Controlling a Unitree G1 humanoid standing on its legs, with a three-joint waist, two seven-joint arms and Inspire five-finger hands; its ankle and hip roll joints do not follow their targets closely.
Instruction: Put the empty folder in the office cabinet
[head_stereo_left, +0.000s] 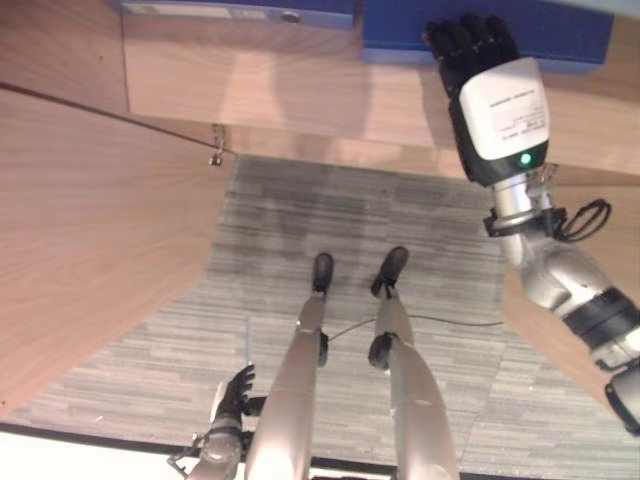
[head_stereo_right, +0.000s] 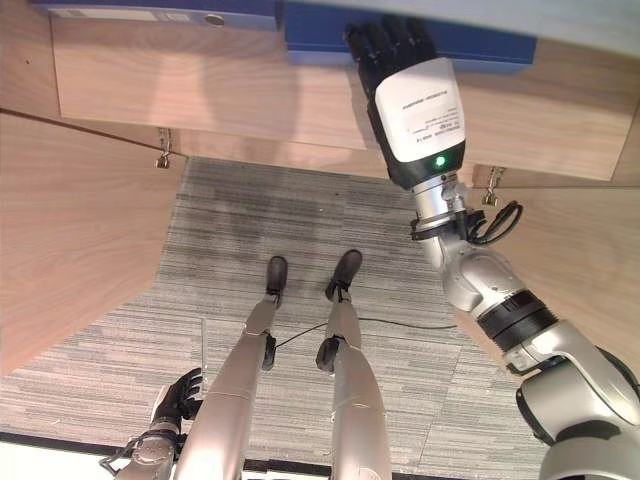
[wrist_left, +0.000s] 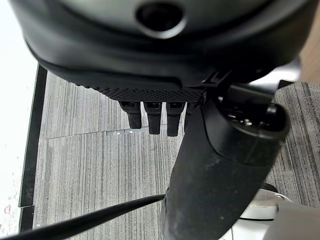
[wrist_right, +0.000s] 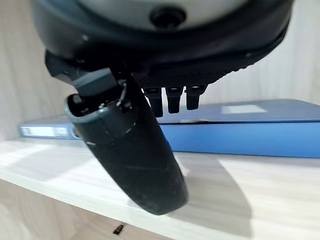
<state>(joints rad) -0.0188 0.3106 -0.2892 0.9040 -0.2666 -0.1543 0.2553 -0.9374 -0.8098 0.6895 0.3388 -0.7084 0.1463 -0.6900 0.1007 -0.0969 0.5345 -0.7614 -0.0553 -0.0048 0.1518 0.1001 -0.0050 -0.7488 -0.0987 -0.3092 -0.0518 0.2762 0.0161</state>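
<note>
Folder (wrist_right: 240, 131), blue and flat, lies on the cabinet shelf (wrist_right: 225, 200); right hand (head_stereo_right: 390, 45) hovers above it, fingers relaxed.

An office setting is indicated. A wooden cabinet (head_stereo_left: 300, 95) in light wood-grain laminate is seen at the far side, with an open shelf on which blue ring-binder folders are laid flat: one folder (head_stereo_left: 240, 10) at the far left and a second folder (head_stereo_right: 480, 45) to its right. A cabinet door (head_stereo_left: 90, 240) is stood open on the left, and a small metal hinge fitting (head_stereo_left: 216, 150) is fixed below the shelf edge. The floor is covered in grey striped carpet tiles (head_stereo_left: 330, 230), of the commercial kind laid in workplaces.
</note>
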